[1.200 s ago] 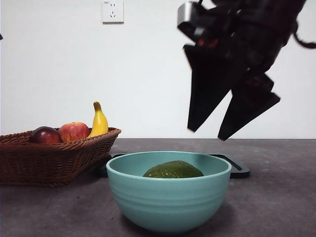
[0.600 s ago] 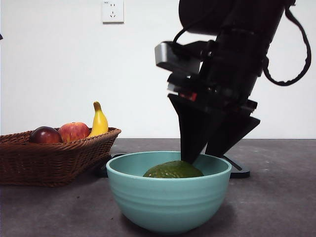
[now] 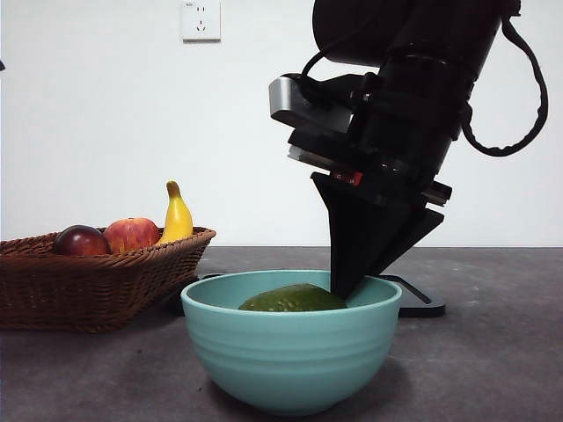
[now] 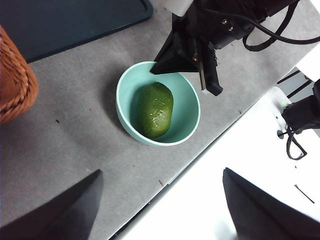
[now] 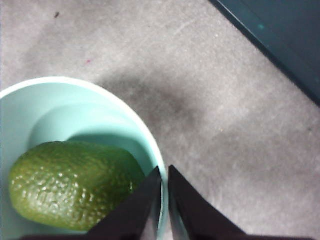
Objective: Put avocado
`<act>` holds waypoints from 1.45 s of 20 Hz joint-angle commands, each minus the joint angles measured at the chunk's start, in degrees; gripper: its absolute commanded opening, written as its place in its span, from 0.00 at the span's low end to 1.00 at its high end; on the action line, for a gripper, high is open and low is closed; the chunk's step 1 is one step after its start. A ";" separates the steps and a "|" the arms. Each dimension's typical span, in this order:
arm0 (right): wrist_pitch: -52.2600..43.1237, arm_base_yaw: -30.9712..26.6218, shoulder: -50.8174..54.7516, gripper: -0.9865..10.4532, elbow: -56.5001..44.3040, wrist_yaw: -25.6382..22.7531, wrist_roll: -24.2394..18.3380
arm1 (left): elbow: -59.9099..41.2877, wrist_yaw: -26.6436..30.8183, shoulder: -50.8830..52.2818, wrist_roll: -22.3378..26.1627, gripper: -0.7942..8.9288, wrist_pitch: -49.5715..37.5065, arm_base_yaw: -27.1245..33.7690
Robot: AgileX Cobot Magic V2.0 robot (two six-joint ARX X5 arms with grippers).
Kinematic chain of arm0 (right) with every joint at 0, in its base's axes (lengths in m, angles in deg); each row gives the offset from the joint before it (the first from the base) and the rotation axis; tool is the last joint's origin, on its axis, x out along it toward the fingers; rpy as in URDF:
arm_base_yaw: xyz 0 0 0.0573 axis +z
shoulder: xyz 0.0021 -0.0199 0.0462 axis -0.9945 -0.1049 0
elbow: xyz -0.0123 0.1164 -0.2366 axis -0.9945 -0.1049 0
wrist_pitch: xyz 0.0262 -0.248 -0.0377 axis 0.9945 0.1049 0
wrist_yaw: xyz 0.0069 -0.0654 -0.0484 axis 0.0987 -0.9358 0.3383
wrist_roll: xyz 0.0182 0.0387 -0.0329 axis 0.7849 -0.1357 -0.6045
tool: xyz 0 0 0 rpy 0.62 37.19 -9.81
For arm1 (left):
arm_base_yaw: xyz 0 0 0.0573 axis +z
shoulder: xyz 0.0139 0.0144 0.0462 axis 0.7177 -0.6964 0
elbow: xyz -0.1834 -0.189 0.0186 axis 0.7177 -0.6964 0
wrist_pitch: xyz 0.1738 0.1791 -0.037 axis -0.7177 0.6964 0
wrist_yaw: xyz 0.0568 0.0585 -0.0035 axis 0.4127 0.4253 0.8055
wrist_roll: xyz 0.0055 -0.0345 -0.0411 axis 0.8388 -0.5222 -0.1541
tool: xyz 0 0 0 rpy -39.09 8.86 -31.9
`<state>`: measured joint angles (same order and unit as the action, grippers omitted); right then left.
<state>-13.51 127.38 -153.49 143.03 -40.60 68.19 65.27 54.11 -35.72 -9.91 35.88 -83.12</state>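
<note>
The olive-green avocado (image 3: 290, 299) lies in a teal bowl (image 3: 281, 360) at the table's front middle. My right gripper (image 3: 339, 288) has come down onto the bowl's right rim. In the right wrist view the avocado (image 5: 70, 182) lies inside the bowl (image 5: 60, 80), and the right gripper (image 5: 165, 171) is pinched on the rim, one jaw inside and one outside, beside the avocado and apart from it. My left gripper (image 4: 162, 170) is open and empty, high above the bowl (image 4: 186, 100) and the avocado (image 4: 155, 109).
A wicker basket (image 3: 97, 281) at the left holds a dark red fruit (image 3: 81, 239), an apple (image 3: 132, 233) and a banana (image 3: 177, 215). A dark tray (image 3: 424, 301) lies behind the bowl. The table's front edge (image 4: 170, 180) is close to the bowl.
The right gripper came down from high right to the bowl's rim and its jaws closed together. The bowl, with the avocado in it, has shifted slightly left.
</note>
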 commanded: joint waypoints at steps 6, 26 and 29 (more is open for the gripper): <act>5.40 -1.36 -0.72 0.10 10.97 0.50 2.08 | 0.46 -0.11 -0.26 0.11 0.47 -0.28 -0.39; 7.61 -17.73 -24.94 0.10 38.58 1.03 1.11 | 0.48 -0.11 -0.26 0.11 0.47 -0.24 -0.39; 7.21 -17.77 -26.58 0.10 38.58 0.90 1.16 | 0.46 -0.11 -0.26 0.11 0.47 -0.17 -0.39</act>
<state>-5.55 109.37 -178.96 180.06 -39.77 69.17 65.27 54.11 -35.72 -9.91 36.01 -83.12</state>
